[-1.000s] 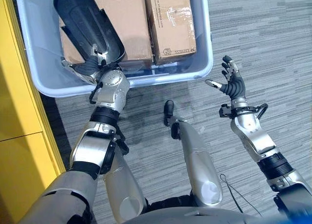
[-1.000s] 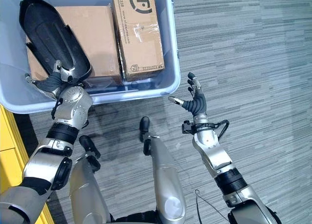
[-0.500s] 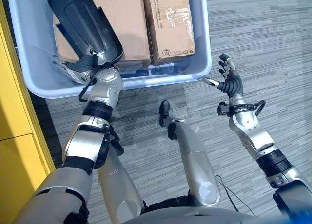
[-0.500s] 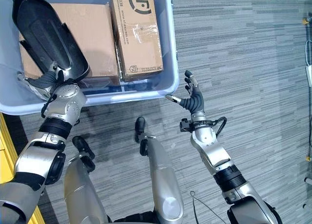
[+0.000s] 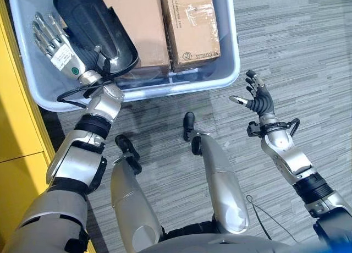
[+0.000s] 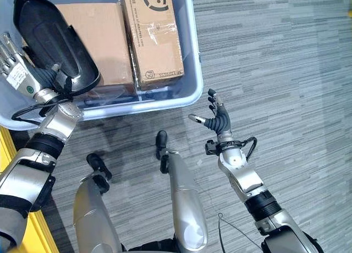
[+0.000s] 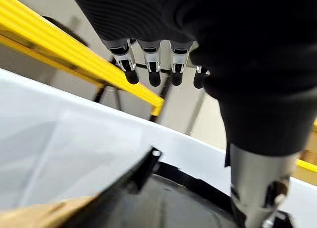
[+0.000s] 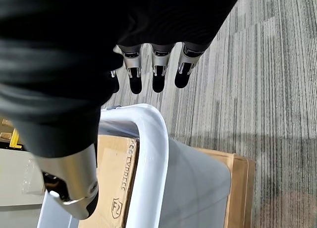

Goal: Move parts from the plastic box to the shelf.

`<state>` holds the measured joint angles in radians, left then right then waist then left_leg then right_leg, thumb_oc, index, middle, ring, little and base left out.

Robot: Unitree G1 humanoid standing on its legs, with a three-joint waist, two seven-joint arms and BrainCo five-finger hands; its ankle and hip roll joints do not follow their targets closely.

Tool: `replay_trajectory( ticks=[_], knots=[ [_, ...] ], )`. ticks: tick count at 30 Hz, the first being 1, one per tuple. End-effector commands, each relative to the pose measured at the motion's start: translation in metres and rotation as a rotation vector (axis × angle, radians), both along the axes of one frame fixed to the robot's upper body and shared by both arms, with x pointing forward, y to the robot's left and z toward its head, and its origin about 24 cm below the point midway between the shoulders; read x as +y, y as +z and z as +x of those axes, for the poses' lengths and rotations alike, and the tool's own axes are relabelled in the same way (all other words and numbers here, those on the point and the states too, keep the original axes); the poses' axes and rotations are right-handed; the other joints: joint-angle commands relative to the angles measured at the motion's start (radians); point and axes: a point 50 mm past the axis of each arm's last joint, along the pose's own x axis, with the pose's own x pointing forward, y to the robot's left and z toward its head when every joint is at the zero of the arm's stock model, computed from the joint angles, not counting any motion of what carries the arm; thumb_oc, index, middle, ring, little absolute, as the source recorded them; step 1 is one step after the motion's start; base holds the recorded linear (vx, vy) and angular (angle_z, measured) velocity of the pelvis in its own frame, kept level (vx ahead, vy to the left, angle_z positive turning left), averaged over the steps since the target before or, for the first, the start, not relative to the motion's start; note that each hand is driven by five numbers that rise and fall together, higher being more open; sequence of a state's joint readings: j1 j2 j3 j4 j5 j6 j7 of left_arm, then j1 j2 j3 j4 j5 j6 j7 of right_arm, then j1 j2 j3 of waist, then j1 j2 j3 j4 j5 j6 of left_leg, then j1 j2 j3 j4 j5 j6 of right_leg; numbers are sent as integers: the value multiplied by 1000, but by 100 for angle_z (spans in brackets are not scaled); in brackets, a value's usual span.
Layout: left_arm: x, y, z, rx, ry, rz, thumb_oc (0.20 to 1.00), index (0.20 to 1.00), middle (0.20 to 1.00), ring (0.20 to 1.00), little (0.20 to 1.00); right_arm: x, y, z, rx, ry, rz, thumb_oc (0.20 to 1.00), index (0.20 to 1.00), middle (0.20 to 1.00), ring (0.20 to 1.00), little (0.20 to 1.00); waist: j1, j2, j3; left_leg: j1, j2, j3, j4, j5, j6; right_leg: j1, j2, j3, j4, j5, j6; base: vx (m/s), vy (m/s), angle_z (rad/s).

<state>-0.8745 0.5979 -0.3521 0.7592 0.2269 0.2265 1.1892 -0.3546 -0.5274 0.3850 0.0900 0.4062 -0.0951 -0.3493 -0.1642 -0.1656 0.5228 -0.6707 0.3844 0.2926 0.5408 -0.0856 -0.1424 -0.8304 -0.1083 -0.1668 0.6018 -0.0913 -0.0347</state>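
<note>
Hovering left hand (image 5: 58,47), seemingly inside plastic box (image 5: 234,55)

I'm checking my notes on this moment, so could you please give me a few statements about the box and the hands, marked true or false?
1. The plastic box holds two cardboard boxes and a black part. True.
2. The left hand is curled round the black part. False: its fingers are straight, beside the part.
3. The right hand is inside the box. False: it hangs open over the carpet.
4. A yellow shelf stands on the robot's left. True.
</note>
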Motion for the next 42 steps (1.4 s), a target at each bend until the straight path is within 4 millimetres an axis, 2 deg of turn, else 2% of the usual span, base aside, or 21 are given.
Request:
replay_trajectory(
  ticks=[1,3,5,6,12,13,15,17,18,23,28,33,36,38,40,42],
  knots=[
    [3,0,-4,-77,-19,-78,1000,1000,1000,1000,1000,-2,15,-2,-106,-12,-31,1000,1000,1000,1000,1000,27,-13,-3,-95,-4,-45,84,-4,-6,65,-40,-36,-29,-36,88,0,0,0],
    [3,-4,-2,-83,-53,-190,1000,1000,1000,1000,1000,-3,14,-1,-106,-20,-34,1000,1000,1000,1000,1000,27,-13,-3,-101,-3,-48,83,-1,-7,61,-42,-38,-29,-35,89,-22,-19,4],
    [2,-4,-1,-87,-68,-222,1000,1000,1000,1000,1000,-2,15,0,-107,-22,-41,1000,1000,1000,1000,1000,27,-16,-3,-106,-2,-51,84,-3,-7,57,-42,-40,-27,-34,89,-17,-27,4],
    [2,-5,1,-105,-97,-342,1000,1000,1000,1000,1000,-2,17,1,-112,-24,-48,1000,1000,1000,1000,1000,27,-20,-3,-111,0,-54,87,-5,-7,54,-42,-42,-25,-34,89,-8,-34,4],
    [-6,-5,1,-303,-92,-656,1000,1000,1000,1000,1000,4,19,3,-113,-27,-35,1000,1000,1000,1000,1000,31,-50,-3,-126,4,-72,101,-13,-13,56,-31,-54,-23,-35,94,3,-80,4],
    [-6,-5,1,-308,-89,-658,1000,1000,1000,1000,1000,4,19,3,-113,-27,-31,1000,1000,1000,1000,1000,31,-52,-3,-127,4,-73,101,-13,-13,58,-30,-55,-25,-34,95,14,-114,12],
    [-7,0,2,-252,-74,-554,1000,1000,1000,1000,1000,5,20,1,-120,-16,-6,1000,1000,1000,1000,1000,30,-74,-3,-125,15,-74,95,-9,-16,66,-23,-63,-33,-26,100,14,-101,8],
    [-6,3,4,-222,-83,-513,1000,1000,1000,1000,1000,4,20,0,-120,-17,-3,1000,1000,1000,1000,1000,26,-78,-3,-124,17,-72,95,-11,-16,66,-21,-64,-34,-27,100,6,-18,0],
    [-7,12,8,-172,-105,-421,1000,1000,1000,1000,1000,2,22,0,-121,-14,-13,1000,1000,1000,1000,1000,21,-82,-3,-125,19,-69,96,-10,-14,64,-19,-65,-32,-24,98,0,0,0],
    [-14,23,11,-128,-122,-232,1000,1000,1000,1000,1000,2,24,0,-134,-13,-38,1000,1000,1000,1000,1000,12,-77,-3,-124,18,-62,99,-13,-12,60,-16,-55,-33,-24,93,2,24,0],
    [-19,24,14,-62,-130,-133,1000,1000,1000,1000,1000,6,27,1,-157,2,-78,1000,1000,1000,1000,1000,9,-70,-3,-125,15,-57,101,-15,-12,57,-17,-50,-37,-20,92,1,24,-1],
    [-21,15,17,-25,-149,-197,1000,1000,1000,1000,1000,8,27,3,-152,4,-76,1000,1000,1000,1000,1000,7,-64,-3,-135,10,-59,108,-17,-11,46,-19,-44,-39,-17,92,-1,6,0],
    [-21,0,18,-40,-156,-449,1000,1000,1000,1000,1000,11,29,4,-168,-3,-90,1000,1000,1000,1000,1000,7,-64,-3,-142,8,-63,111,-19,-12,39,-20,-42,-40,-17,93,-3,-5,-3],
    [-22,-4,18,-54,-161,-490,1000,1000,1000,1000,1000,14,28,6,-167,-9,-90,1000,1000,1000,1000,1000,9,-65,-3,-148,5,-68,116,-22,-12,37,-20,-42,-41,-17,95,1,-25,-4],
    [-25,-3,15,-161,-127,-582,1000,1000,1000,1000,1000,13,29,6,-163,-24,-75,1000,1000,1000,1000,1000,11,-73,-3,-154,4,-75,120,-25,-13,36,-18,-46,-41,-17,98,10,-78,1],
    [-24,5,9,-282,-90,-555,1000,1000,1000,1000,1000,13,29,5,-170,-27,-63,1000,1000,1000,1000,1000,12,-82,-3,-157,2,-81,116,-25,-15,39,-15,-48,-47,-15,101,12,-85,6]
  ],
)
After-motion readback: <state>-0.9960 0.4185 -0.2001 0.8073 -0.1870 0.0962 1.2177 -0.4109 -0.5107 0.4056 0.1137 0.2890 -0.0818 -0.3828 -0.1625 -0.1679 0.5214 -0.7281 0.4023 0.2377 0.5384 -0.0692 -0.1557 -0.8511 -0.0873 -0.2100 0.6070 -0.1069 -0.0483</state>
